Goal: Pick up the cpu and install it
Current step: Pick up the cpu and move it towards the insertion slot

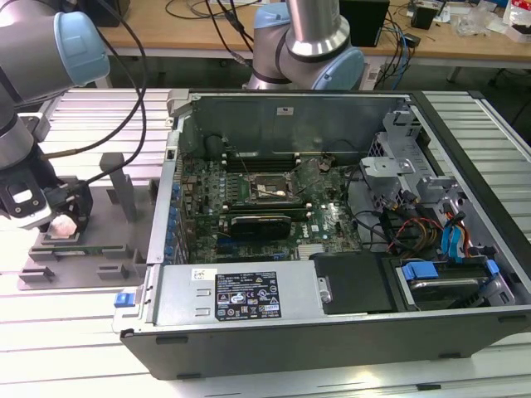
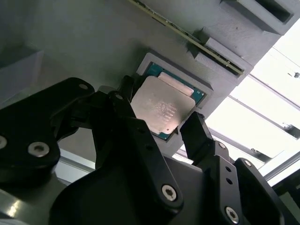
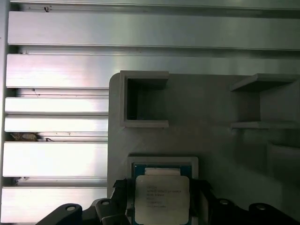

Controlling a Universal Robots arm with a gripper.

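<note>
Claw is hanging low over the grey slotted tray on the bench, at the exterior view's left, well apart from the open computer case. In both wrist views the cpu is lying flat in the tray's square recess. The claw's fingers are standing apart, flanking the cpu on two sides and gripping nothing.

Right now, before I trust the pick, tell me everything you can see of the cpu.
The cpu is a small flat square: a pale silvery metal lid with faint print, over a green board. It lies flat in a square pocket of the grey plastic tray, not lifted. The gripper straddles it, jaws open on two opposite sides; contact cannot be told.
</note>
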